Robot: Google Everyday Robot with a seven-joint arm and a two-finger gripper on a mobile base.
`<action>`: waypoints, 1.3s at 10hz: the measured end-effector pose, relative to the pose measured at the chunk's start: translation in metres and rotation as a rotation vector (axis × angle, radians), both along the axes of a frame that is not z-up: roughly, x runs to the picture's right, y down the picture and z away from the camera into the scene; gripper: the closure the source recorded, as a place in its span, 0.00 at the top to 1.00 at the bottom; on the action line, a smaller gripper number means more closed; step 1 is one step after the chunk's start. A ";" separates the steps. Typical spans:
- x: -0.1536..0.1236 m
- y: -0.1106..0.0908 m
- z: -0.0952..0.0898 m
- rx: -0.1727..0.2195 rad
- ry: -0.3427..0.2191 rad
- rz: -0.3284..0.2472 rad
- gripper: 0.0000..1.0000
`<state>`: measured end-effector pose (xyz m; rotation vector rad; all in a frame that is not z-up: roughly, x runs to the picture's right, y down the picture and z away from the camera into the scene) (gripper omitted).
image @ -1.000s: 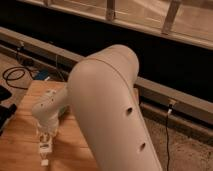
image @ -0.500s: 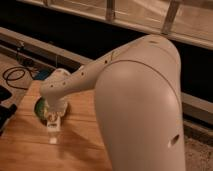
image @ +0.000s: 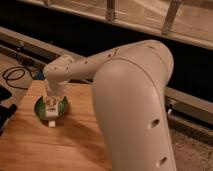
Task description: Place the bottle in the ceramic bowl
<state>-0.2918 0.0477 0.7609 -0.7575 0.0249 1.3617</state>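
Observation:
The ceramic bowl (image: 63,106) is dark green and sits on the left part of the wooden table (image: 60,145). My gripper (image: 50,106) hangs from the white arm (image: 130,100) right over the bowl. It is shut on the bottle (image: 51,120), a small white bottle held upright. The bottle's lower end shows just in front of the bowl's near rim. The arm and gripper hide most of the bowl's inside.
Black cables (image: 14,75) lie on the floor beyond the table's left end. A dark object (image: 4,102) stands at the left edge. A dark wall with a metal rail (image: 30,42) runs behind. Speckled floor (image: 192,147) lies to the right of the table.
My gripper has carried the bottle from the bare wood at the table's near left back and to the right, and it is now over the green bowl. The arm has swung right.

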 end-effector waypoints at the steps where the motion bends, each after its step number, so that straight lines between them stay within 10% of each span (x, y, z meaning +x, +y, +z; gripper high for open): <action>1: -0.020 -0.002 0.003 -0.006 -0.037 -0.027 0.03; 13: -0.048 0.000 0.003 -0.018 -0.094 -0.069 0.04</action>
